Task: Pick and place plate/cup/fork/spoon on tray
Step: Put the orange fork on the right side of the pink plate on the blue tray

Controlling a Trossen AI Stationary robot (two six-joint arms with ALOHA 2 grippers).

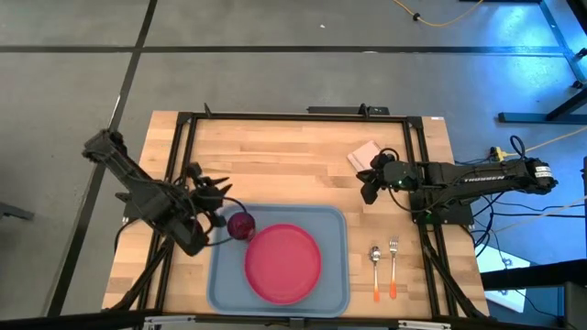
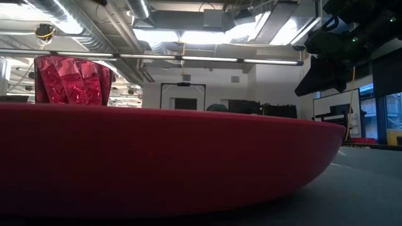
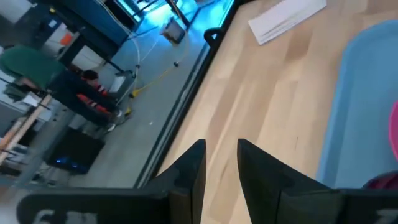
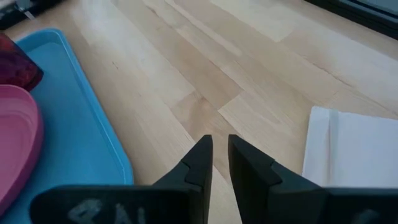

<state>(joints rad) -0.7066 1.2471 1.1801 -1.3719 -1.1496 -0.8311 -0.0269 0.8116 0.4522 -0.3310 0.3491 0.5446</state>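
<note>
Pink-red round plastic plate and maroon cup sat on the light blue tray; we saw both hands, left and right, slightly parted, gripping nothing.

Bare wood lay open between the tray and the napkin, plate and cup filled the tray's left and middle, spoon and fork lay just right of it.

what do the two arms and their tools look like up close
Both arms are dark, near-black jointed links. The right arm carries pale lettering along its forearm and black cables at its base. Each tool, left tool and right tool, ends in two flat, black, wedge-shaped fingers with faint pale markings on the body behind them.
</note>
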